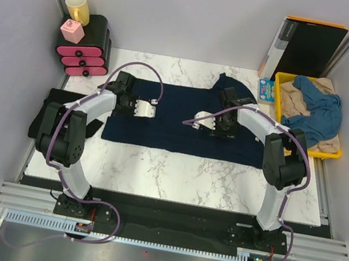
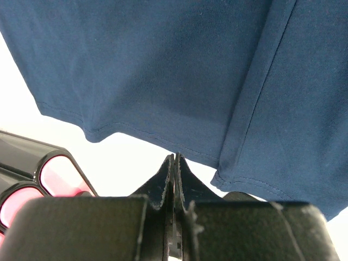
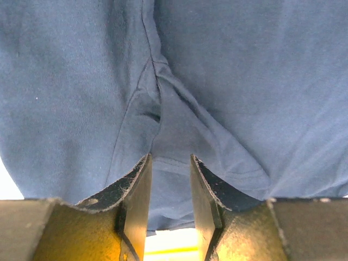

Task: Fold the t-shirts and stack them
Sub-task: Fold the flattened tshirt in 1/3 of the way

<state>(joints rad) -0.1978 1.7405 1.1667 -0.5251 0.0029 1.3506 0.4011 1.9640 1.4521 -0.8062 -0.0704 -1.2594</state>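
Observation:
A large dark navy t-shirt (image 1: 174, 134) lies spread flat on the marble table, one sleeve pointing to the back. My left gripper (image 1: 154, 108) hovers over its left part, pointing mostly down. In the left wrist view the left gripper (image 2: 175, 159) is shut and empty, its tips just at the shirt's hem (image 2: 163, 138). My right gripper (image 1: 186, 122) is over the shirt's right part, pointing almost straight down. In the right wrist view the right gripper (image 3: 170, 160) is open over the navy cloth (image 3: 244, 81), near a sleeve seam. A medium-blue shirt (image 1: 320, 109) and a beige shirt (image 1: 298, 101) lie crumpled in the yellow tray.
The yellow tray (image 1: 277, 94) stands at the table's right edge. A rigid black orange-edged folder (image 1: 308, 46) leans at the back right. Pink-fronted black drawers (image 1: 84, 47) with a yellow cup (image 1: 78, 8) stand back left. A black object (image 1: 49, 112) lies at the left edge.

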